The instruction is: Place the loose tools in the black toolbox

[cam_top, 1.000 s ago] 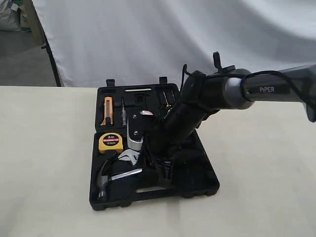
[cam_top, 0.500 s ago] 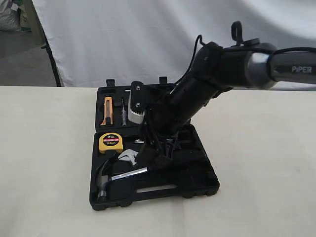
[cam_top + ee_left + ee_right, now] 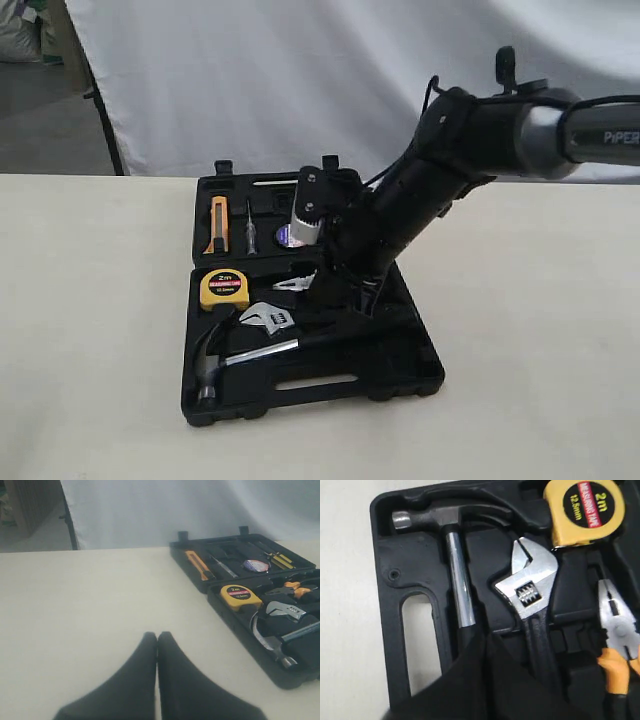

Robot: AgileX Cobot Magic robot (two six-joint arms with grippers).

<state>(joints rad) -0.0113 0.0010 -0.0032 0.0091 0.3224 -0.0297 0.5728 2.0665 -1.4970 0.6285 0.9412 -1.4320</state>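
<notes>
Polished steel hammer (image 3: 456, 587) and knurled wrench (image 3: 531, 582) lie in moulded black toolbox (image 3: 395, 555).

both jaws closed, right arm (image 3: 432, 185) angled down

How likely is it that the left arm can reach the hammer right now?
Probably yes: the hammer lies at the toolbox's near left edge, with only bare table between it and the shut left gripper. The right arm hangs over the box's middle, so the handle end looks crowded.
</notes>
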